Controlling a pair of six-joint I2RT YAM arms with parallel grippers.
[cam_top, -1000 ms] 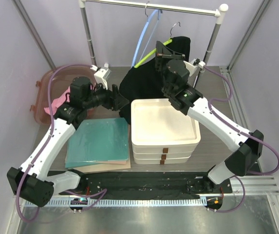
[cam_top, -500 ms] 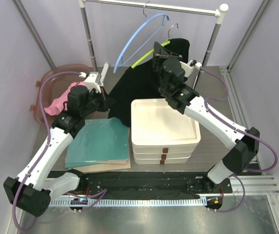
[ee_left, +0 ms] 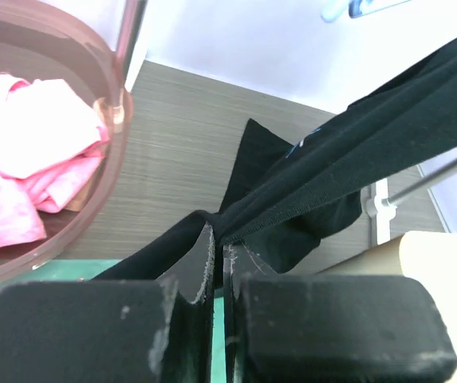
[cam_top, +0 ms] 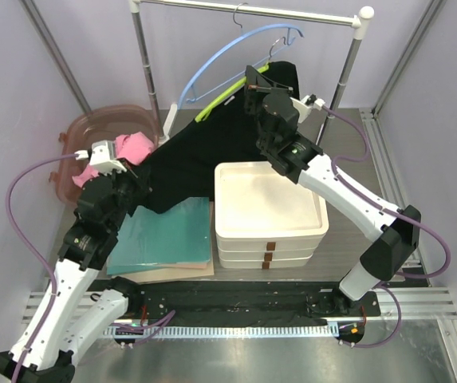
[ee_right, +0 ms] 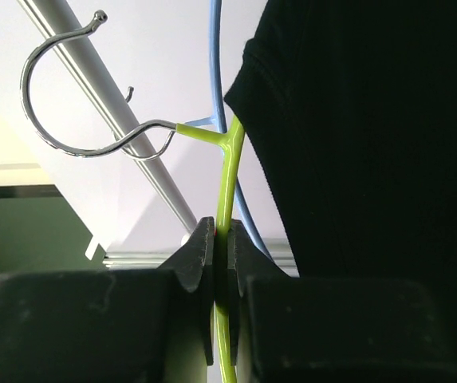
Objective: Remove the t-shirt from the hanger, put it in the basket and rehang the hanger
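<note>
Top external view: the black t-shirt [cam_top: 204, 155] stretches in a taut band from the lime-green hanger [cam_top: 216, 106] below the rail [cam_top: 292, 12], down and left over the table. Its upper end is draped over the hanger's right side. The left gripper [ee_left: 218, 247] pinches the shirt's edge between nearly closed jaws, above the teal sheets [cam_top: 164, 231]. The right gripper [ee_right: 221, 239] is clamped on the hanger's green arm, under its metal hook [ee_right: 61, 120]. A blue hanger [cam_top: 212, 64] hangs alongside. At the left, a translucent pink basket [cam_top: 92, 128] holds pink cloth [cam_top: 136, 146]. Stacked white trays [cam_top: 272, 233] sit right of the shirt.
</note>
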